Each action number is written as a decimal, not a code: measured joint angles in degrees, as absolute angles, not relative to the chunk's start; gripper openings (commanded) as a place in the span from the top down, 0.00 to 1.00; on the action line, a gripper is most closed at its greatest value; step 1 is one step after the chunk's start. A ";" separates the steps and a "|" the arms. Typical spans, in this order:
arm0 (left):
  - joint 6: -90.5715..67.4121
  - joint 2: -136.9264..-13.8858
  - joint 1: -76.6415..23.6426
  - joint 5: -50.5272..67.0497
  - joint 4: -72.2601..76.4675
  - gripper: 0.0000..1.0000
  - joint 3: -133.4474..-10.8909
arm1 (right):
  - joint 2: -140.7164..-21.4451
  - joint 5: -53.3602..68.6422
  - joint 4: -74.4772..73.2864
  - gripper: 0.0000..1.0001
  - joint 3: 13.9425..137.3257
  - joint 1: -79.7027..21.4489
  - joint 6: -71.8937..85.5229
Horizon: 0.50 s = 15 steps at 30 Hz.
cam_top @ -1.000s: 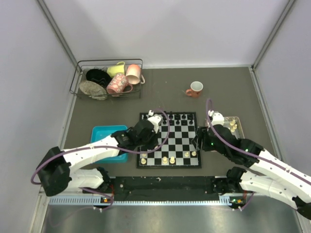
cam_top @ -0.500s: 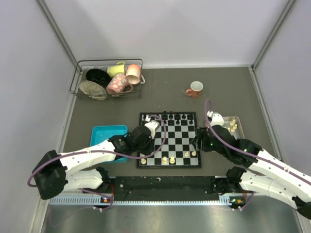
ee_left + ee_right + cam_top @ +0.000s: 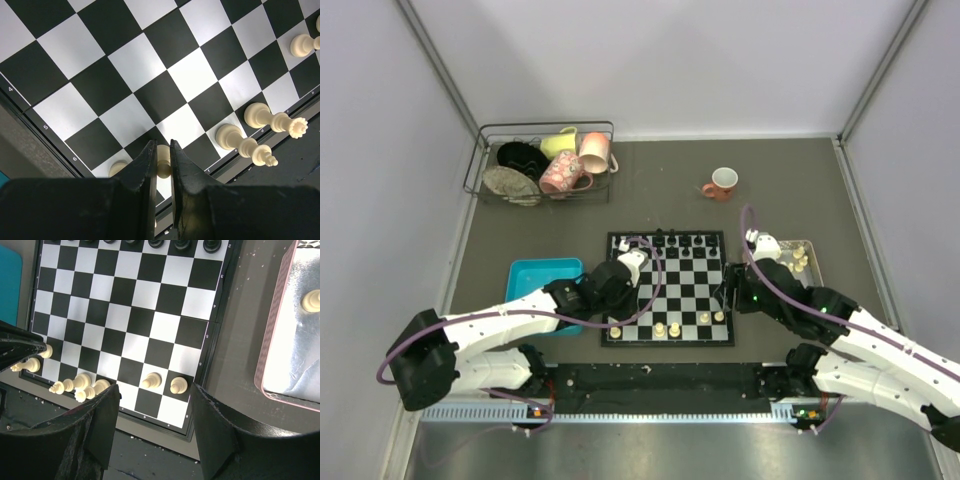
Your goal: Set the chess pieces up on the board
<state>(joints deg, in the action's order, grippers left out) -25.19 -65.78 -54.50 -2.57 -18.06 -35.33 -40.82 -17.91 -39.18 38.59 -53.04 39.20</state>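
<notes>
My left gripper [image 3: 161,157] is clamped on 1 cream pawn [image 3: 163,167] at the near-left corner of the board [image 3: 150,65]. My right gripper [image 3: 156,407] hangs open above the near-right corner. More chess pieces [image 3: 240,142] stand along the near edge, and black pieces [image 3: 182,245] line the far row.

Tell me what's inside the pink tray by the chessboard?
Several small cream-white chess pieces lie in the shallow pink-rimmed tray. The black right arm covers its left side, so anything there is hidden.

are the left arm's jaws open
No, the jaws are shut on a cream-white chess piece at the edge of the black-and-white chequered board.
</notes>
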 measured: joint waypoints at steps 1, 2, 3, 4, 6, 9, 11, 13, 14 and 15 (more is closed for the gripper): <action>-25.19 -65.78 -54.50 -2.59 -18.06 0.85 -35.33 | -40.82 -17.91 -39.20 0.41 38.44 -53.04 39.20; -25.19 -65.78 -54.50 -2.59 -18.06 0.86 -35.33 | -40.82 -17.91 -39.09 0.41 38.24 -53.04 39.22; -25.19 -65.80 -54.50 -2.61 -18.06 0.86 -35.33 | -40.84 -17.89 -39.13 0.41 38.24 -53.04 39.22; -25.19 -65.80 -54.50 -2.61 -18.06 0.86 -35.33 | -40.82 -17.89 -39.05 0.41 38.24 -53.04 39.22; -25.19 -65.93 -54.50 -2.61 -18.09 0.85 -35.33 | -40.82 -17.89 -39.00 0.41 38.24 -53.04 39.22; -25.17 -66.37 -54.52 -2.61 -18.09 0.86 -35.33 | -40.84 -17.89 -39.00 0.41 38.24 -53.04 39.22; -25.17 -66.67 -54.54 -2.61 -18.09 0.86 -35.33 | -40.84 -17.89 -39.03 0.41 38.24 -53.04 39.22; -25.17 -66.92 -54.59 -2.61 -18.09 0.86 -35.33 | -40.84 -17.89 -39.00 0.41 38.24 -53.04 39.22; -25.17 -67.02 -54.61 -2.61 -18.11 0.86 -35.33 | -40.84 -17.89 -39.00 0.41 38.24 -53.04 39.22; -25.17 -67.05 -54.61 -2.61 -18.11 0.86 -35.33 | -40.86 -17.89 -39.00 0.41 38.24 -53.04 39.22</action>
<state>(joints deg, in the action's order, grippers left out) -25.17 -67.05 -54.61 -2.61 -18.11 -35.33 -40.86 -17.89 -39.00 38.24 -53.04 39.22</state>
